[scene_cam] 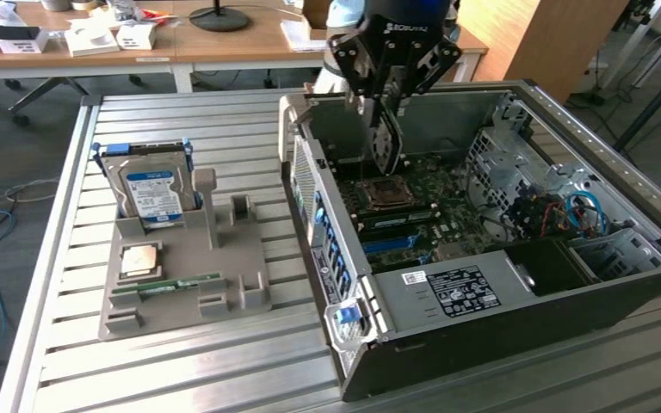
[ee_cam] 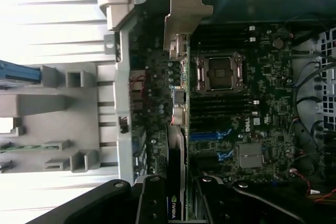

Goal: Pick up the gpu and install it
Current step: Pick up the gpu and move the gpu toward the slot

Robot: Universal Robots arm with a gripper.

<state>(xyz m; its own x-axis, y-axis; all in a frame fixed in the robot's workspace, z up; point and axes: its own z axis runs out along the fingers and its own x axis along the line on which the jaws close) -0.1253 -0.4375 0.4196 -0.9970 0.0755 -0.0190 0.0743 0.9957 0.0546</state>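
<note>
Slatted metal table [scene_cam: 193, 361] is seen carrying an open computer case [scene_cam: 606, 142], and at the upper middle of the exterior view the pincer [scene_cam: 385, 107] is clamped on one end of the gpu [scene_cam: 388, 159]. The card is held edge-down, reaching out sideways from the jaws, inside the case above the motherboard [scene_cam: 446, 215]. Its metal bracket [ee_cam: 185, 19] is carried at the end away from the pincer; contact with the board cannot be told.

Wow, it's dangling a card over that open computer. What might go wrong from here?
The black gripper holds the thin dark gpu card edge-down from above; it might tilt or slip. Its pale metal bracket sits near the grey case wall and may snag. Hanging close over the green motherboard, a misaligned card might scrape components.
</note>
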